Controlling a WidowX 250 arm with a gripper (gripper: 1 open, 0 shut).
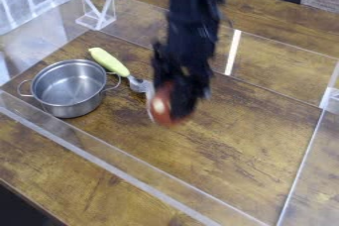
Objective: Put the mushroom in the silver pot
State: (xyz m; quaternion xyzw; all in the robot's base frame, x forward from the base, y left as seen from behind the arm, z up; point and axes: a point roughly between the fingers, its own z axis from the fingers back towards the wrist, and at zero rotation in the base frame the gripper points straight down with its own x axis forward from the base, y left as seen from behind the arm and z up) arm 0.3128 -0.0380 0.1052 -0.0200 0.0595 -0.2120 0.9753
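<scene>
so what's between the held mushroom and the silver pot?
In the camera view, the spoon lies between the mushroom, gripped by the gripper, and the silver pot; otherwise bare wood.
</scene>
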